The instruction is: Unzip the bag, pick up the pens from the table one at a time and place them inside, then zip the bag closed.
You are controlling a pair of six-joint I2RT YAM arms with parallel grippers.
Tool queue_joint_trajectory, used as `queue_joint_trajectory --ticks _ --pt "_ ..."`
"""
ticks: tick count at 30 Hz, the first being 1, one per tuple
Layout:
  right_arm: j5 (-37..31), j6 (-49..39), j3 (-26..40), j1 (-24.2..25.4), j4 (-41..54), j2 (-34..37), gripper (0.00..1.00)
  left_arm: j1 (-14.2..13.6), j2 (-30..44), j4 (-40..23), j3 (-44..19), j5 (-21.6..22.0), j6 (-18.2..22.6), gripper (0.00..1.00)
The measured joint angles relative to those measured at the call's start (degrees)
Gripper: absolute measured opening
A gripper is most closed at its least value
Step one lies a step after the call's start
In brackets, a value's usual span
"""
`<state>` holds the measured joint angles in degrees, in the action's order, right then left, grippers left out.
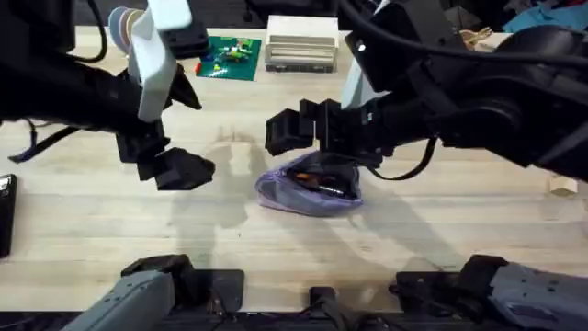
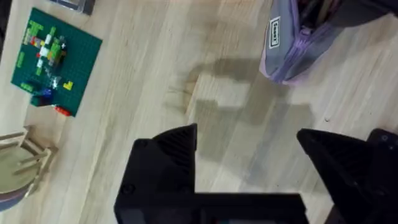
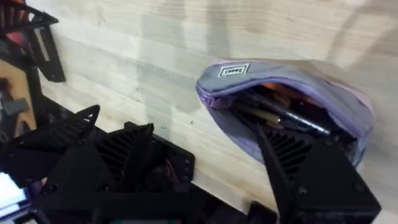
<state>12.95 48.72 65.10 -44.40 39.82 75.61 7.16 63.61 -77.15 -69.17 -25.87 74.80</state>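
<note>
The lavender bag (image 1: 308, 191) lies mid-table with its zipper open. Inside it I see the pens: the orange one (image 3: 273, 93) and the dark grey one (image 3: 292, 116), lying along the pouch. My right gripper (image 1: 296, 136) hovers just behind and above the bag's left end; in the right wrist view the gripper (image 3: 205, 162) is open and empty, one finger (image 3: 292, 158) overlapping the bag (image 3: 348, 99). My left gripper (image 1: 182, 170) hangs over bare table (image 1: 110, 230) to the bag's left, open with nothing held (image 2: 249, 162); the bag's end with its label (image 2: 283, 46) is farther off.
A green baseplate with small bricks (image 1: 230, 57) and a beige box (image 1: 301, 51) stand at the back. A black device (image 1: 5, 211) lies at the left edge, a small wooden block (image 1: 562, 184) at the right. A wooden rack (image 2: 18, 162) sits near the baseplate (image 2: 53, 59).
</note>
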Motion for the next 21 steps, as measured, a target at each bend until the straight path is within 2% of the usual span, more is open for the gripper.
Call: queue_joint_trajectory --ticks 1,2,3,4,5,7,9,10,14,16,18,19,20,21 --pt "0.0 2.2 0.0 0.0 1.0 0.0 0.998 2.0 3.2 -0.7 0.0 -1.5 3.1 0.993" --pt "0.0 2.8 0.0 0.0 1.4 0.0 0.998 2.7 4.4 -1.3 0.0 -2.0 4.5 0.993" --pt "-0.1 4.5 0.0 0.0 2.4 -0.1 0.998 5.7 9.9 -4.5 0.0 -5.3 11.5 0.993" --pt "-0.1 4.8 0.0 0.0 2.6 -0.2 0.998 6.2 11.0 -5.1 0.0 -6.1 13.3 0.993" --pt "-2.1 6.2 0.0 -0.1 4.0 -3.0 0.998 7.4 15.2 -5.8 0.0 -9.1 20.4 0.993" --pt "-8.6 6.9 0.0 -3.8 3.5 -3.1 0.996 7.4 19.4 -5.8 0.0 -10.4 29.2 0.993" --pt "-10.0 7.0 0.0 -5.1 2.7 -2.3 0.996 7.4 22.0 -5.7 0.0 -10.4 31.6 0.993" --pt "-10.4 7.4 -0.9 -5.7 -1.0 -1.6 0.996 7.4 24.1 -5.6 0.0 -10.4 32.4 0.993" --pt "-10.1 9.0 -4.2 -6.2 -7.5 -1.6 0.997 7.4 26.5 -5.5 0.0 -10.4 32.8 0.993" --pt "-8.9 11.4 -11.2 -6.2 -16.0 -1.6 0.996 7.4 29.4 -4.7 0.0 -10.4 33.1 0.993" --pt "-8.8 11.9 -12.7 -6.2 -18.2 -1.6 0.998 7.4 29.7 -4.4 0.0 -10.4 33.2 0.993" --pt "-8.7 13.9 -15.4 -6.4 -22.3 -0.1 0.996 7.4 29.8 -3.9 0.0 -10.6 33.2 0.993" --pt "-8.6 14.5 -16.1 -7.4 -26.5 3.8 0.996 7.4 29.8 -3.8 0.0 -10.6 33.2 0.993" --pt "-8.6 14.6 -16.2 -7.7 -27.7 4.7 0.996 7.4 29.8 -3.8 0.0 -10.6 33.2 0.993"
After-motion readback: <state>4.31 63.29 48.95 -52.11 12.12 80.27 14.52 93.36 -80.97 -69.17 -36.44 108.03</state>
